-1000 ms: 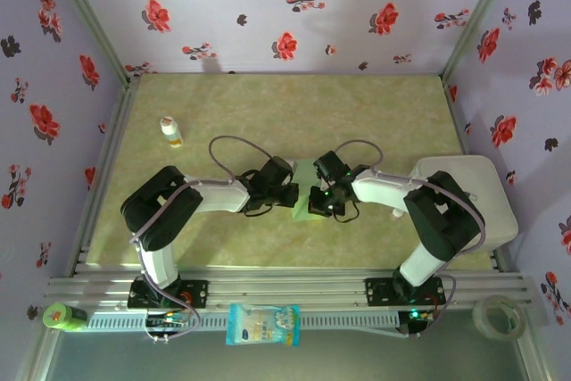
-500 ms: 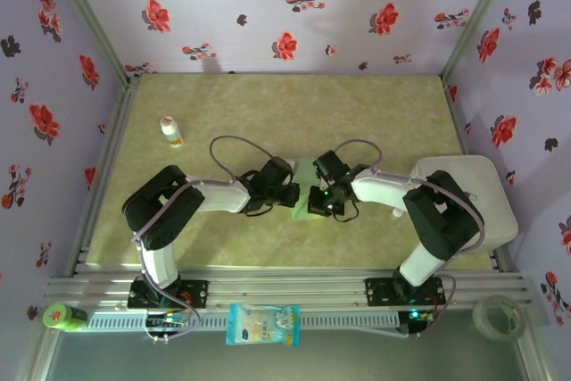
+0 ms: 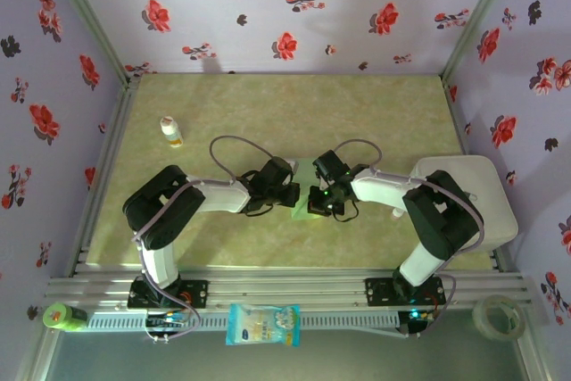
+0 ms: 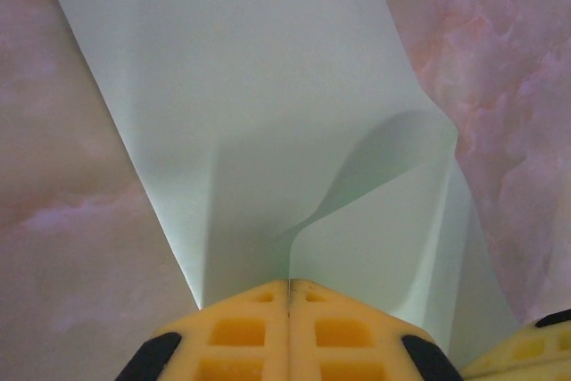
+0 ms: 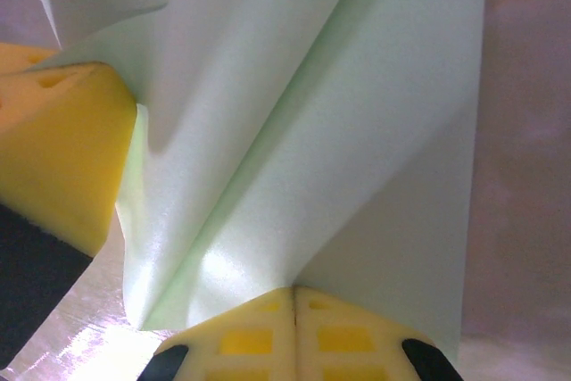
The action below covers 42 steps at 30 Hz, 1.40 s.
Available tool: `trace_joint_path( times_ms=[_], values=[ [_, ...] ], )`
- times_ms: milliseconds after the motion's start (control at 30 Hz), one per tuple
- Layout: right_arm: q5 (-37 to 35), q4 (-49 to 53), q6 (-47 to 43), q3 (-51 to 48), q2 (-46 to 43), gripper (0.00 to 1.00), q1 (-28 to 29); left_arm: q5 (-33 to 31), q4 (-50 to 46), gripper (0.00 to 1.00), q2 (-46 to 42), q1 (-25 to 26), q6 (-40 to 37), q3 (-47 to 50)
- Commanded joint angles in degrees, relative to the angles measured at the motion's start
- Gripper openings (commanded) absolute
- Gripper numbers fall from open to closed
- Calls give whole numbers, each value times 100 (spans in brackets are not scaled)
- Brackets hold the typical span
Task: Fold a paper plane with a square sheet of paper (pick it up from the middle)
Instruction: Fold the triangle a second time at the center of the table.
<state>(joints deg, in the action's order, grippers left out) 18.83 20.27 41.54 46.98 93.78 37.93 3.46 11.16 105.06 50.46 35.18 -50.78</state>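
Hardly anything has shifted: the left end effector [image 4: 288,286] and right end effector [image 5: 294,294] each pinch the square sheet of paper [image 4: 241,78], which looks limp and crease-prone, best held mid-fold.

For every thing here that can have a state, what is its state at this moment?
square sheet of paper: partly folded, creased, one flap curling up, pinched in two places.
left gripper: shut on the square sheet of paper.
right gripper: shut on the same sheet.
small white bottle: apart from both arms, untouched.
white-and-blue packet: lying flat at the near edge, untouched.
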Motion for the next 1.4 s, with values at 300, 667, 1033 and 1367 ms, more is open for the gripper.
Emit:
trace_joint_path(
  times_ms=[300,667,1033,1367],
  values=[
    [-292,-600,403,-450,-553,7,-139,-151,-12,1,167,-44,76,330],
    [549,-2904,1903,-1226,-716,0,-322,-5,168,1,215,-80,139,385],
    [710,-3205,2100,-1159,-334,0,-322,-6,149,1,206,-105,121,420],
    [732,-3209,2027,-1078,-243,0,-396,0,141,1,233,-100,103,405]
  ],
)
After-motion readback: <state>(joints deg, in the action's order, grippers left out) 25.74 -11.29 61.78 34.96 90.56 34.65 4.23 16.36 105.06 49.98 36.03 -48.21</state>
